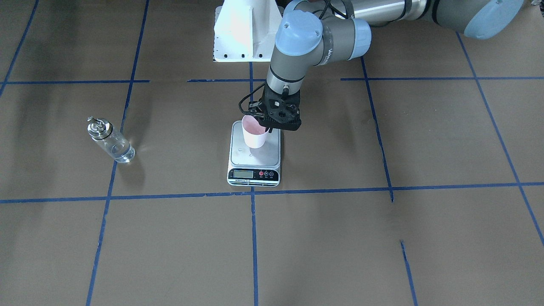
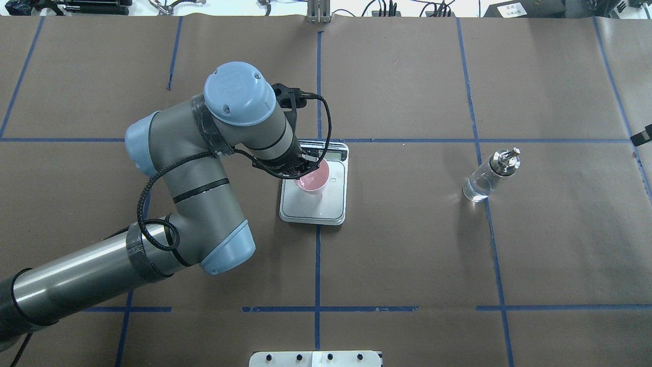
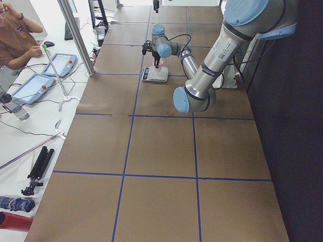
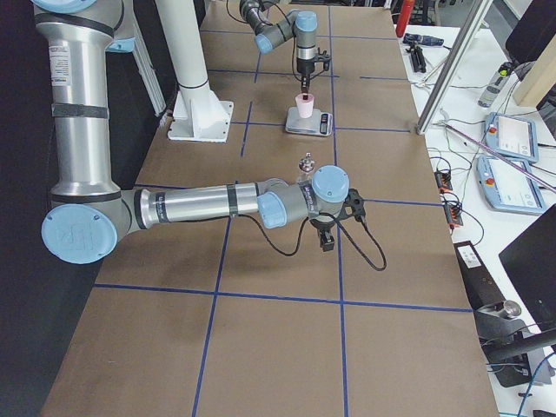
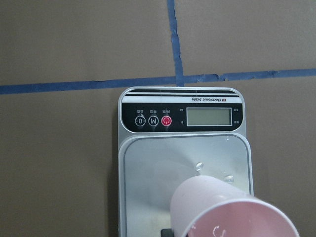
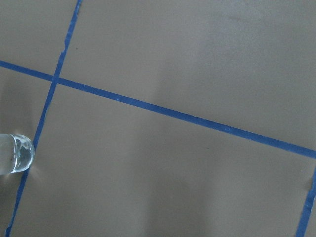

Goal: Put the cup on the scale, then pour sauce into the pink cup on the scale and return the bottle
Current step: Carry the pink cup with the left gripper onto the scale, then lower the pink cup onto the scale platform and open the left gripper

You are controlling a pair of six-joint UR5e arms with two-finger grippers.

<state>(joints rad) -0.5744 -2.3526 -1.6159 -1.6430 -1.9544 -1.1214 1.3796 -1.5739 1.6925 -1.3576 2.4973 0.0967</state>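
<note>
The small pale-pink paper cup (image 1: 254, 136) is pinched by the left claw (image 1: 267, 126), just beneath it on the flat steel scale (image 1: 250, 158). Pouring from the clear glass bottle (image 1: 111, 141), well aside, is not yet begun.

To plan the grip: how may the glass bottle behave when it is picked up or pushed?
The bottle looks like smooth clear glass, so probably rigid, slippery and breakable. Standing narrow and upright, it may tip if pushed high.

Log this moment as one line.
left gripper: shut on cup rim, over scale | bottle: upright, unheld | right gripper: empty, open/shut state unclear | pour: not started
</note>
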